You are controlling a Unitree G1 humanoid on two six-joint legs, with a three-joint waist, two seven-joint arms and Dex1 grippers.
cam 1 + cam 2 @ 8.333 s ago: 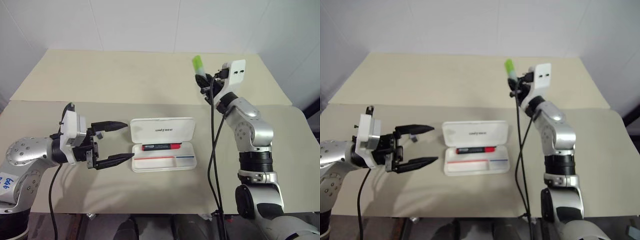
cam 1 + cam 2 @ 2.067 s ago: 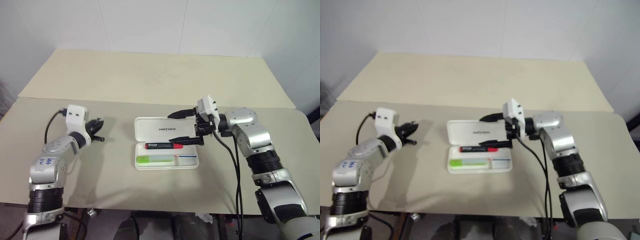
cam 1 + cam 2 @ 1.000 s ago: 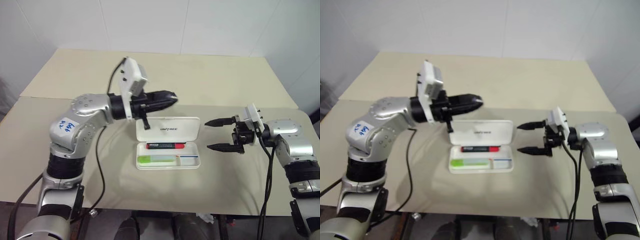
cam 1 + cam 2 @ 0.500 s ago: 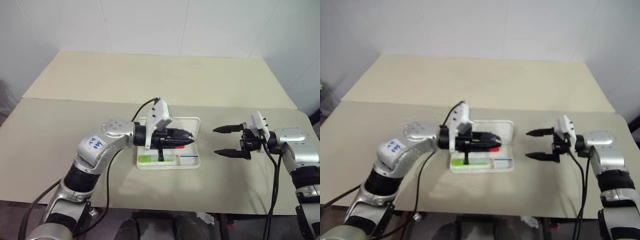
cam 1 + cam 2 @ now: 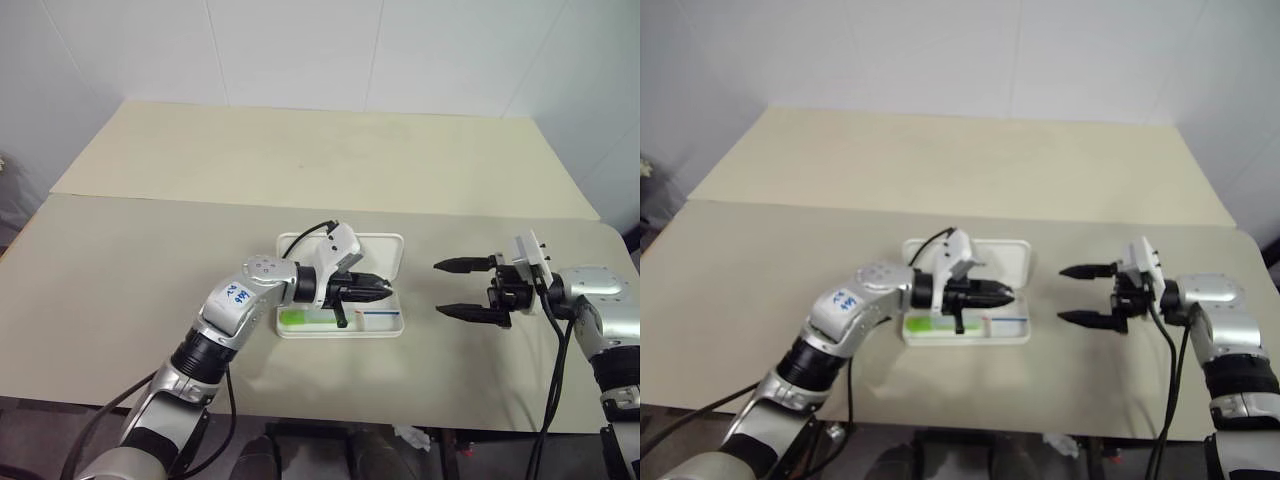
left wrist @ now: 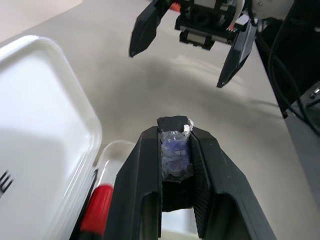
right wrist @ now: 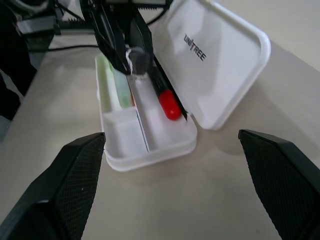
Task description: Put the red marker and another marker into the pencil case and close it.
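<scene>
white pencil case [image 5: 385, 248] lying open near the desk's [image 5: 150, 240] front edge, red marker [image 7: 169, 105] and green marker [image 5: 300, 318] inside, left gripper [image 5: 385, 287] clenched above the tray, right gripper [image 5: 446, 288] released, jaws wide, just beside the case

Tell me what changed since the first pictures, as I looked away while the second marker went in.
The pale green marker left the open right gripper and now lies in the white hard-shell pencil case beside the red marker. That gripper drew back right. The shut left gripper swung in low over the case. The lid stays open.
</scene>
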